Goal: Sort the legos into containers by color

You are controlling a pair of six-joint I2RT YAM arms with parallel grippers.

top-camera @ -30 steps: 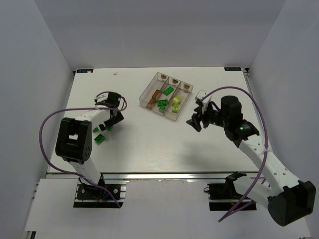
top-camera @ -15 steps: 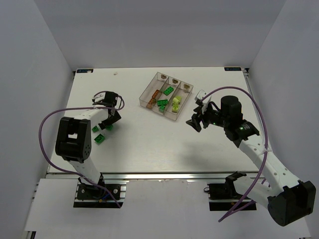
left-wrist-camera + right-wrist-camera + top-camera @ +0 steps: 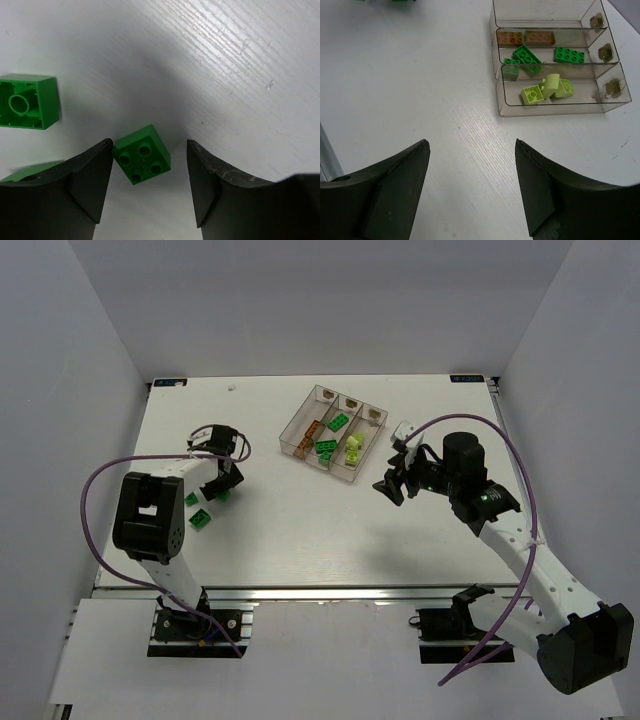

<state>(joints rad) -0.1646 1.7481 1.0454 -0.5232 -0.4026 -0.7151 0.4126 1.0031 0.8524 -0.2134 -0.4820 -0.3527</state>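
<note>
Left fingers [image 3: 90,185] stand apart on either side of a small green brick [image 3: 142,161] lying studs-up on the bench [image 3: 225,75], well apart from the containers [image 3: 322,398]. It sits skewed, one corner nearest one finger, so a pinch may twist it free. Right fingers [image 3: 390,195] hang open, empty.

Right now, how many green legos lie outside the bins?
3 green legos, all by the left gripper: one studs-up between its jaws, one upside down beside it, one partly hidden behind one jaw. More may be hidden.
</note>
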